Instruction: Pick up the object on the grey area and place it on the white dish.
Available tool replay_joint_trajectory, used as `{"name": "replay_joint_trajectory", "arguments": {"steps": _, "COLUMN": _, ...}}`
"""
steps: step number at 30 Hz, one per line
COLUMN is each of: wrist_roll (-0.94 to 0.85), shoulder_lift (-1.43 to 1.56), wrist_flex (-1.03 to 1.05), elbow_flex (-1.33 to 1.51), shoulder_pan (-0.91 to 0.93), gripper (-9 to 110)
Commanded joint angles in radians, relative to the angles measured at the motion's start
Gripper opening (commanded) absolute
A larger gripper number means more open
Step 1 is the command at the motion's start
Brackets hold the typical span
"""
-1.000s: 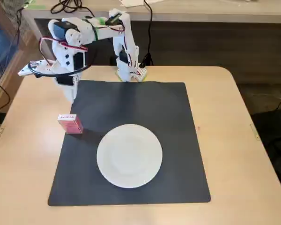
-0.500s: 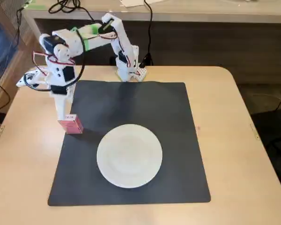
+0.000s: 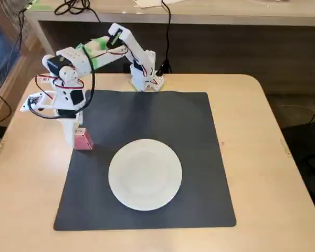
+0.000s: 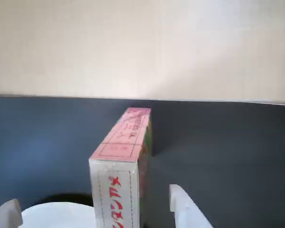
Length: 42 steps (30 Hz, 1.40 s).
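Wrist view: pink box between spread gripper fingers, untouched.

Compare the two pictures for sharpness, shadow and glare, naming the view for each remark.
Fixed view: slightly soft overall; even light, with a faint shadow on the mat behind the arm; the plate is bright with no harsh glare. Wrist view: the near end of the box is fairly sharp, the pincer fingertips are blurred, and the box casts a soft shadow to its right.
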Motion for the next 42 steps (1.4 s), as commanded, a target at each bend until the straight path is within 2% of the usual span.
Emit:
{"name": "replay_joint_trajectory", "arguments": {"steps": 1, "wrist_roll": 0.014, "shoulder_lift": -0.02, "wrist_flex": 0.003, "elbow_flex": -0.084, "shoulder_pan": -0.002, "gripper": 38}}
{"name": "replay_joint_trajectory", "arguments": {"steps": 4, "wrist_roll": 0.017, "shoulder_lift": -0.06, "wrist_flex": 0.003, "elbow_flex": -0.098, "shoulder_pan": -0.002, "gripper": 35}}
{"name": "replay_joint_trajectory", "arguments": {"steps": 7, "wrist_roll": 0.023, "shoulder_lift": -0.097, "wrist_flex": 0.003, "elbow_flex": -0.123, "shoulder_pan": 0.0, "gripper": 26}}
{"name": "replay_joint_trajectory", "arguments": {"steps": 10, "wrist_roll": 0.046, "shoulder_lift": -0.147, "wrist_flex": 0.003, "elbow_flex": -0.183, "shoulder_pan": -0.003, "gripper": 3}}
{"name": "replay_joint_trajectory", "arguments": {"steps": 11, "wrist_roll": 0.049, "shoulder_lift": -0.164, "wrist_flex": 0.003, "elbow_flex": -0.201, "shoulder_pan": -0.005, "gripper": 0}}
{"name": "replay_joint_trajectory", "arguments": {"steps": 19, "wrist_roll": 0.061, "shoulder_lift": -0.155, "wrist_flex": 0.005, "elbow_flex": -0.265, "shoulder_pan": -0.023, "gripper": 0}}
{"name": "replay_joint_trajectory", "arguments": {"steps": 24, "wrist_roll": 0.112, "shoulder_lift": -0.037, "wrist_flex": 0.005, "elbow_flex": -0.279, "shoulder_pan": -0.074, "gripper": 0}}
{"name": "replay_joint_trajectory", "arguments": {"steps": 32, "wrist_roll": 0.259, "shoulder_lift": 0.041, "wrist_flex": 0.002, "elbow_flex": -0.407, "shoulder_pan": -0.364, "gripper": 0}}
{"name": "replay_joint_trajectory", "arguments": {"steps": 37, "wrist_roll": 0.324, "shoulder_lift": -0.026, "wrist_flex": -0.002, "elbow_flex": -0.411, "shoulder_pan": -0.545, "gripper": 0}}
{"name": "replay_joint_trajectory", "arguments": {"steps": 42, "wrist_roll": 0.339, "shoulder_lift": -0.124, "wrist_flex": -0.002, "elbow_flex": -0.434, "shoulder_pan": -0.635, "gripper": 0}}
